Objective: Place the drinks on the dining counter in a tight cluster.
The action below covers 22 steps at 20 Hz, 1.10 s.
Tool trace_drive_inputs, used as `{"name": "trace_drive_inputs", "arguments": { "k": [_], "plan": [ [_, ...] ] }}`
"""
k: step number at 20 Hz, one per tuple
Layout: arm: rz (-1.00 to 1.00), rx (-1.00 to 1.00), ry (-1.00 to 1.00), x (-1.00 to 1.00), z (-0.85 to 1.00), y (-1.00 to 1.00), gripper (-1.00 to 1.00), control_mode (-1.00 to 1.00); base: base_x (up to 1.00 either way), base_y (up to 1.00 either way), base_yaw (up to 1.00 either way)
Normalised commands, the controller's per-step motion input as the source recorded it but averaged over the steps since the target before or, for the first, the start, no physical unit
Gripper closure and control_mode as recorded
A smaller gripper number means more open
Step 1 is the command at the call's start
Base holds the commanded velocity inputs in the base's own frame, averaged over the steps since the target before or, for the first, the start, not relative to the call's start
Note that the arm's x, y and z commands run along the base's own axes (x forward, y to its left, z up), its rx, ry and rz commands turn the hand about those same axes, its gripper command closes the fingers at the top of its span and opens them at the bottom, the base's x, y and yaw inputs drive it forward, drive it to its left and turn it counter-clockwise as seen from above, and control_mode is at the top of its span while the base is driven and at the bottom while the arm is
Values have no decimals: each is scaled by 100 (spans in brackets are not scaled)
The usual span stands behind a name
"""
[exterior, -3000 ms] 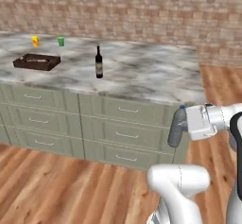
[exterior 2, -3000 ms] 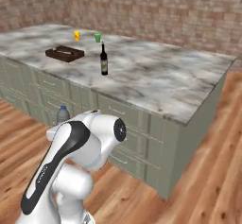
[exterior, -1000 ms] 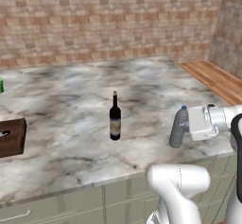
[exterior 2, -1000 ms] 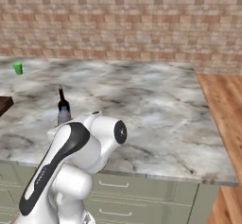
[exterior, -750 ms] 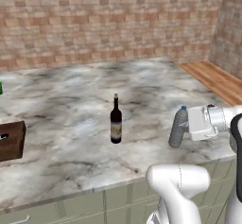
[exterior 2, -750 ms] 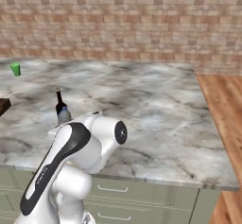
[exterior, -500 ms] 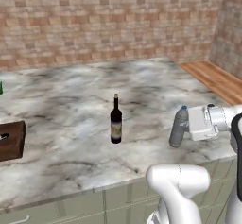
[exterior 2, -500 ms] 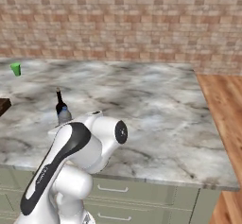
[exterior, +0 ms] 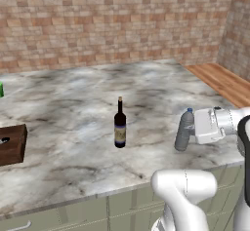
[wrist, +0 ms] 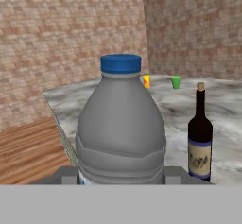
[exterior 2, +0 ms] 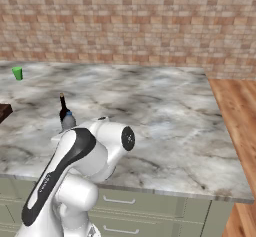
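The gripper [exterior: 191,133] is clamped on the water bottle [exterior: 184,129], a clear grey plastic bottle with a rounded shoulder and a flat blue cap, held upright above the near right part of the dining counter [exterior: 161,86]; whether its base touches the marble cannot be told. Whether it holds any liquid cannot be told either, since its grey wall shows nothing inside. The wine bottle [exterior: 119,124] stands upright on the counter well to the left of the water bottle, dark glass with a long thin neck, a pale stopper and a paper label with a dark band across its lower body; its contents are hidden by the dark glass. The left base view takes in a dark brown wooden box [exterior: 11,144] at the left edge of the counter, open on top with something pale lying in it that is too small to name. The right base view puts the green cup [exterior 2: 18,73] far back on the left of the marble and shows the wine bottle's neck [exterior 2: 63,106] and the water bottle's top [exterior 2: 68,120] just past the white arm. The hand view brings the water bottle [wrist: 121,128] close, between the two finger tips, with the wine bottle [wrist: 200,140] beside it and a yellow cup [wrist: 146,81] and the green cup [wrist: 176,81] small and far off. The counter top is grey-white veined marble over sage-green drawers, backed by a red brick wall [exterior: 112,20].
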Motion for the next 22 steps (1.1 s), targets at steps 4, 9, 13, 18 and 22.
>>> {"name": "trace_drive_inputs", "arguments": {
  "k": [4, 9, 13, 18, 22],
  "plan": [
    [9, -16, 31, 92, 51, 1, 100, -100, 0, 0, 0],
    [7, -24, 35, 75, 45, 9, 100, -100, 0, 0, 0],
    [2, -20, 6, 59, -4, 9, 100, -100, 0, 0, 0],
    [1, -10, 4, 66, -55, 0, 100, -100, 0, 0, 0],
    [3, -1, 1, 71, -65, 0, 100, -100, 0, 0, 0]
  ]
}}
